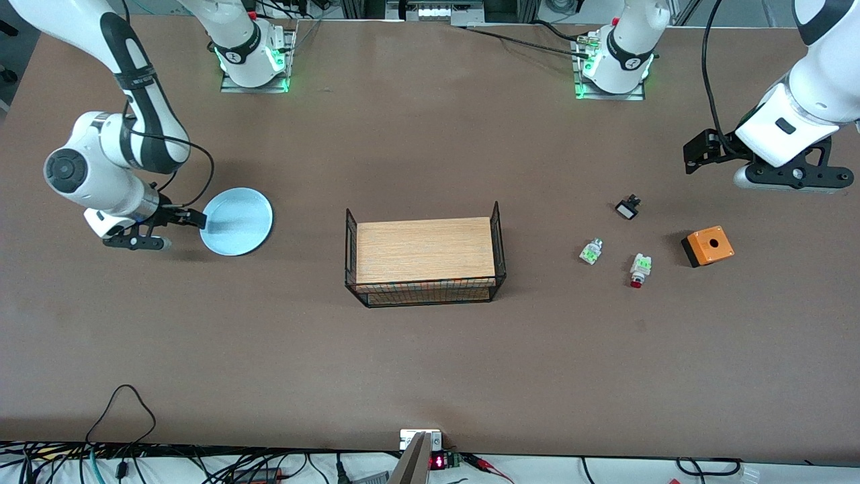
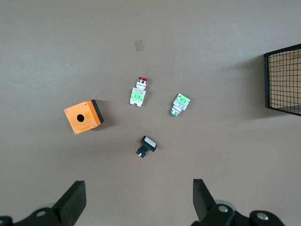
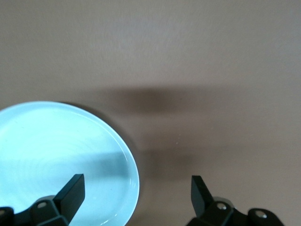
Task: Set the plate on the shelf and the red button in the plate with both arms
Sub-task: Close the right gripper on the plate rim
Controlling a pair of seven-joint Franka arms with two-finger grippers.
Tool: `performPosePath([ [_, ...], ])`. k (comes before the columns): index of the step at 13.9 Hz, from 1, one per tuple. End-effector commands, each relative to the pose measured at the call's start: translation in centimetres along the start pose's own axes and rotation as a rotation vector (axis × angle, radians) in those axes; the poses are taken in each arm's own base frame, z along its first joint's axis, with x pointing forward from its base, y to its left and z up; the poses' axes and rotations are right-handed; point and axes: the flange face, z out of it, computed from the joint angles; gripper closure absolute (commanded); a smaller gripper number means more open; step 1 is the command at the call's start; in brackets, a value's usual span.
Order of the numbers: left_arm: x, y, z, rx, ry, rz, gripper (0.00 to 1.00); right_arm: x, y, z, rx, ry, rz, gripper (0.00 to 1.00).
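gleaming round glossy plate (image 1: 236, 221)

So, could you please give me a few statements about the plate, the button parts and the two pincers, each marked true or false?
1. The plate lies inside the wire basket. False: it lies on the table toward the right arm's end.
2. The red button lies nearer to the front camera than the black-and-white part. True.
3. The left pincer grips the orange box. False: it is open, holding nothing.
4. The right pincer is open at the plate's rim. True.
5. The white-green part lies between the basket and the red button. True.
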Motion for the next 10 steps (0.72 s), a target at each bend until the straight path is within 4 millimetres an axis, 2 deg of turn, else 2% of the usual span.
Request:
performPosePath([
  [1,0.2,-0.1,-0.7,-0.015,-0.003,0.017,0.00,-0.6,-0.2,1.1,-0.006,0.010,-0.031,0.00],
  [5,0.2,-0.1,-0.7,-0.015,-0.004,0.018,0.00,-0.6,-0.1,2.8,-0.007,0.003,-0.082,0.03],
  [8,0.2,-0.1,-0.7,-0.015,-0.004,0.018,0.00,-0.6,-0.2,3.0,-0.008,0.002,-0.084,0.04],
  [9,0.2,-0.1,-0.7,-0.015,-0.003,0.017,0.00,-0.6,-0.3,3.1,-0.008,0.002,-0.086,0.07],
  [10,0.2,-0.1,-0.7,-0.015,-0.004,0.018,0.00,-0.6,-0.3,3.2,-0.008,0.005,-0.086,0.15],
])
